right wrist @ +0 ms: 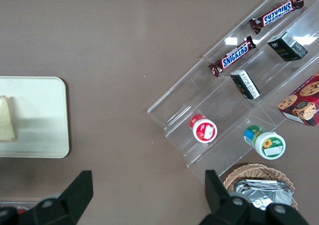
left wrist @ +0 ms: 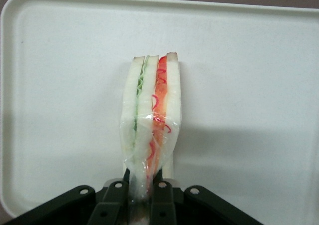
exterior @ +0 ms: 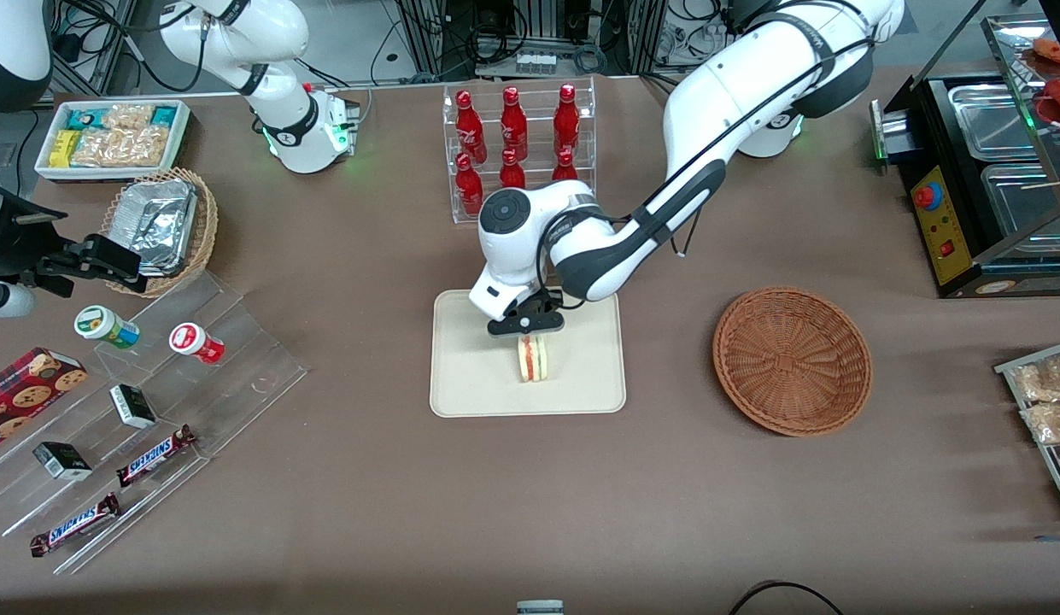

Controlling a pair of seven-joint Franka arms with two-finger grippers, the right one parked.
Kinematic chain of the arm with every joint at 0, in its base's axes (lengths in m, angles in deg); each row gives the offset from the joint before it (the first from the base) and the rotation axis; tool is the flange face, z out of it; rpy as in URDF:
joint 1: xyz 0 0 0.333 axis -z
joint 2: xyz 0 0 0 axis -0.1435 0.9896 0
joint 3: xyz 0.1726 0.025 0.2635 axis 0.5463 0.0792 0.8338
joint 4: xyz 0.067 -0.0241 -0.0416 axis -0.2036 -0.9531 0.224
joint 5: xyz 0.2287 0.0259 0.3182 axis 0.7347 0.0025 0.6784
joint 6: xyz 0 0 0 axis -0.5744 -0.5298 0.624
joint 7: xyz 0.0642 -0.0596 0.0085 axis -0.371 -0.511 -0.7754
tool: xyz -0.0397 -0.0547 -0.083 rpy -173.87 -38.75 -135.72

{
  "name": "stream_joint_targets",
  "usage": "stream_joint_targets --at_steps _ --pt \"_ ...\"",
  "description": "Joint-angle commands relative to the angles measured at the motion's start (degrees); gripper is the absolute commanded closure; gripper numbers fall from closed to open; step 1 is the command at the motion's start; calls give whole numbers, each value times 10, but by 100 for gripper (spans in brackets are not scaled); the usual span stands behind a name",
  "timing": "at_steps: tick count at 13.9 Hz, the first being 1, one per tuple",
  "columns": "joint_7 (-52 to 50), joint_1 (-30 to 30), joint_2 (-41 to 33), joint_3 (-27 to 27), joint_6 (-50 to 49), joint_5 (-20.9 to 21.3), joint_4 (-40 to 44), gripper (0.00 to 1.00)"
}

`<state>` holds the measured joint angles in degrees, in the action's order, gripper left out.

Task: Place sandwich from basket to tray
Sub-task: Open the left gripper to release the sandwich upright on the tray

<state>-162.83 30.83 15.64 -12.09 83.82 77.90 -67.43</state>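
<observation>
The clear-wrapped sandwich [exterior: 534, 359] stands on its edge on the cream-white tray [exterior: 470, 384], near the tray's middle. In the left wrist view the sandwich [left wrist: 152, 115] shows its green and red filling between pale bread layers over the tray [left wrist: 249, 75]. My left gripper [exterior: 530, 329] sits right above the sandwich, shut on its wrapped tip. The dark fingers [left wrist: 164, 197] pinch the wrap from both sides. The reddish-brown woven basket [exterior: 792, 359] lies on the table toward the working arm's end, with nothing in it.
A clear rack of red bottles [exterior: 517, 141] stands farther from the front camera than the tray. A clear stepped display [exterior: 154, 410] with snack bars and cups, a tan wicker basket of foil containers [exterior: 158, 226] and a white snack bin [exterior: 111, 137] lie toward the parked arm's end.
</observation>
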Motion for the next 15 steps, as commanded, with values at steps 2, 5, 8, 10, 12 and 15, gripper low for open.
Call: stream_joint_targets --at_steps 2,5,8,10,12,15 --pt "-5 29 8 27 22 7 23 77" --pt "-8 23 -7 26 13 3 23 0" --pt "-3 20 -69 27 -61 -51 23 0" --pt "-2 20 -131 51 -110 -105 19 0" --pt "7 19 -185 77 -162 -152 17 0" --pt "118 20 -264 169 -244 -246 14 0"
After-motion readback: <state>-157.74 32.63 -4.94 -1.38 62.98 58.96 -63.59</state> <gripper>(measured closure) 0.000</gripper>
